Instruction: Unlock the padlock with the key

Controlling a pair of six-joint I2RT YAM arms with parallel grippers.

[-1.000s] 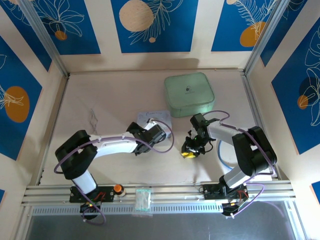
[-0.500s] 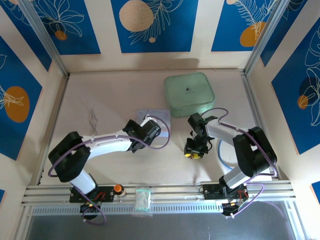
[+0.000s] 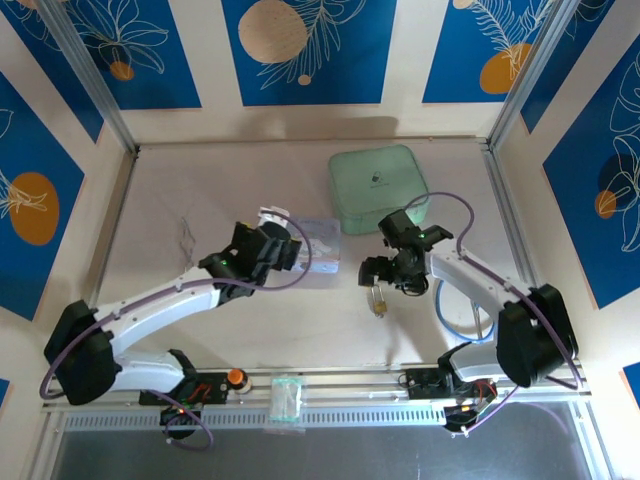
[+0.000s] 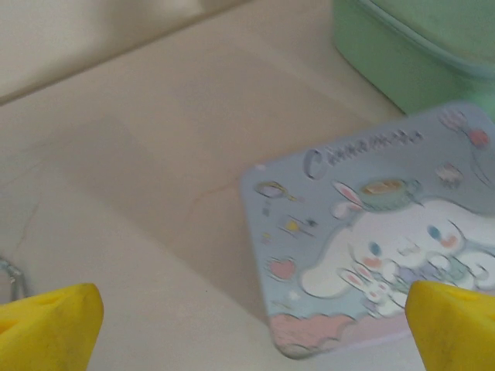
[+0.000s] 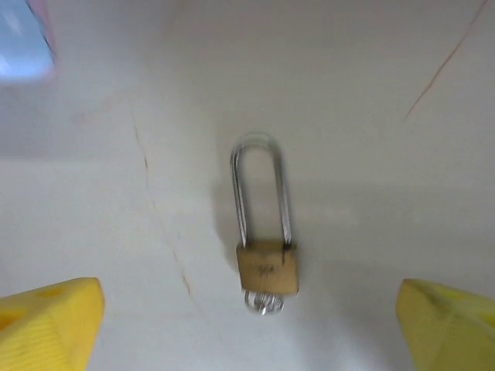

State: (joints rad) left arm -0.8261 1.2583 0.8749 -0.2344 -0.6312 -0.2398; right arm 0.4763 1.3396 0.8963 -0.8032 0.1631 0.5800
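- On the bench (image 3: 250,330), a little right of centre, the padlock (image 3: 378,301) is lying flat, with its brass body toward the near edge and its silver shackle pointing toward the far wall.
- Above it the right gripper (image 3: 381,274) is hanging with its jaws spread wide and nothing in them.
- From the right wrist, the padlock (image 5: 266,267) is lying between the two yellow fingertips (image 5: 48,321) of the right gripper (image 5: 247,328) and touching neither.
- At the bottom edge of the padlock's body a small silvery piece (image 5: 264,301) is sticking out. It is too blurred to tell whether it is the key.
- Left of the padlock, the left gripper (image 3: 288,247) is hovering at the near-left part of the cartoon tin (image 3: 320,238).
- From the left wrist, the left gripper (image 4: 251,332) is showing its yellow fingertips (image 4: 50,328) far apart and is carrying nothing, while the cartoon tin (image 4: 371,232) is lying lid-up on the bench.
- Behind the tin, toward the far wall, a pale green case (image 3: 378,188) is sitting just beside it, and its corner (image 4: 425,54) is also showing from the left wrist.
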